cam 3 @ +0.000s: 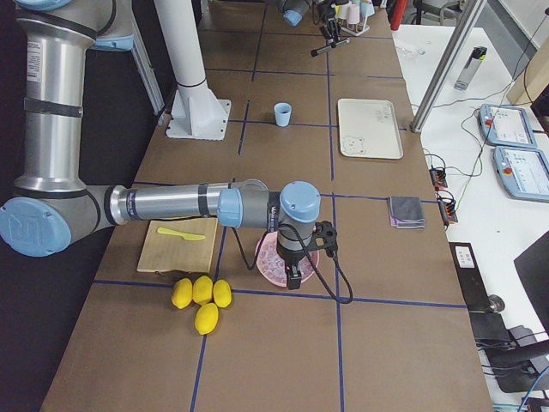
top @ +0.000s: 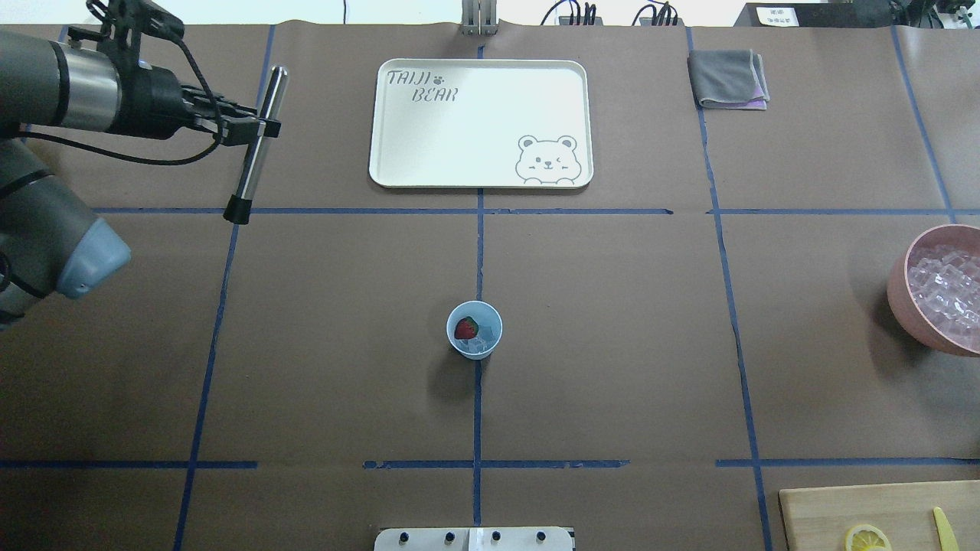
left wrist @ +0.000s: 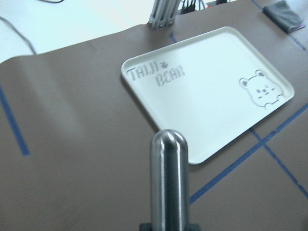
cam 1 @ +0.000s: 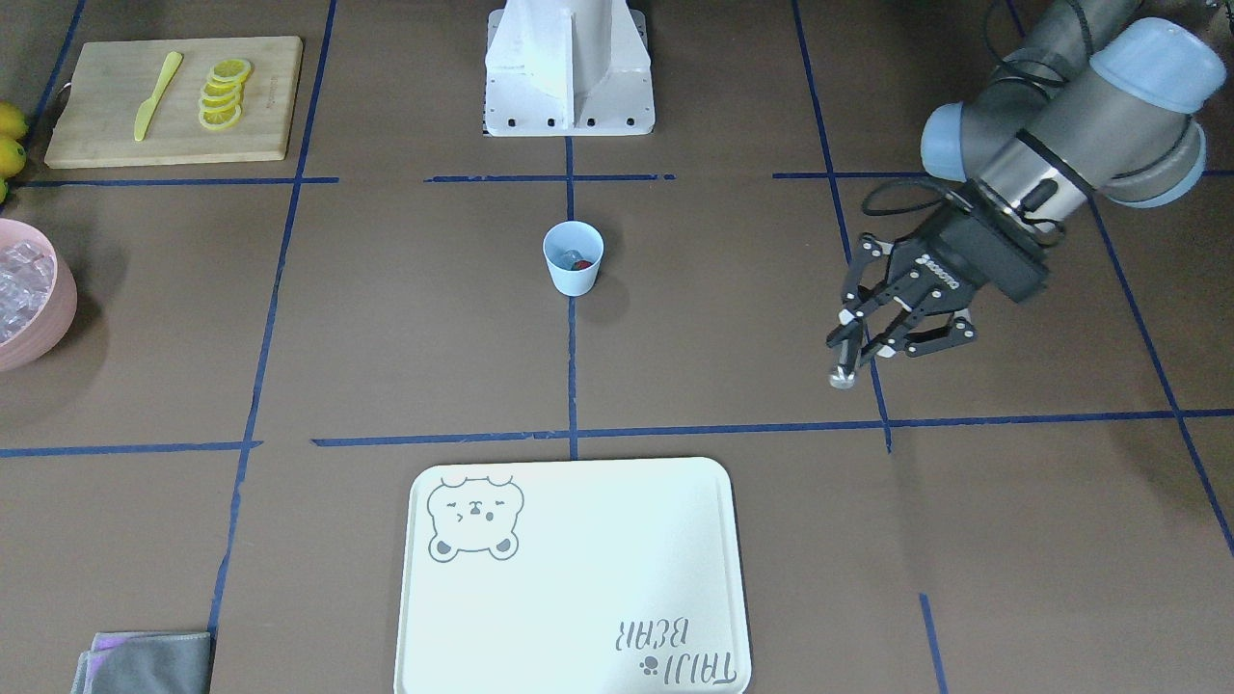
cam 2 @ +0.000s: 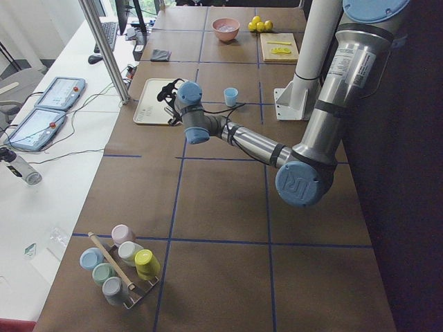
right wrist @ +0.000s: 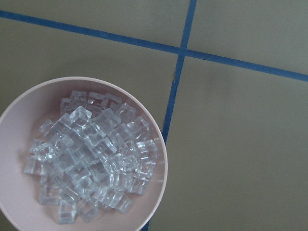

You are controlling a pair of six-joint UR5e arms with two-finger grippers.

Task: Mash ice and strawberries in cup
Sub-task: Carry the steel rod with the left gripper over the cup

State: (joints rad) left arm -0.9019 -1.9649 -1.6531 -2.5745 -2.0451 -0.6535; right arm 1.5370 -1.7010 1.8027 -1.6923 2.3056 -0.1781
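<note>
The pale-blue cup (top: 475, 330) stands upright at the table's middle, and also shows in the front view (cam 1: 573, 258). Inside it lie one red strawberry (top: 465, 328) and a few clear ice cubes (top: 480, 346). My left gripper (top: 259, 127) is shut on a steel muddler rod (top: 251, 164), held above the table far to the cup's left, beside the tray. The rod shows in the left wrist view (left wrist: 168, 178). My right gripper (cam 3: 296, 273) hovers over the pink bowl; it shows in the right side view and is open.
A pink bowl (top: 903, 298) of ice (right wrist: 91, 159) sits at the right edge. A white bear tray (top: 475, 122) lies beyond the cup. A grey cloth (top: 727, 76), a cutting board (cam 1: 96, 116) with lemon slices (cam 1: 224, 93) and a yellow knife (cam 1: 157, 94), and lemons (cam 3: 202, 296) are around.
</note>
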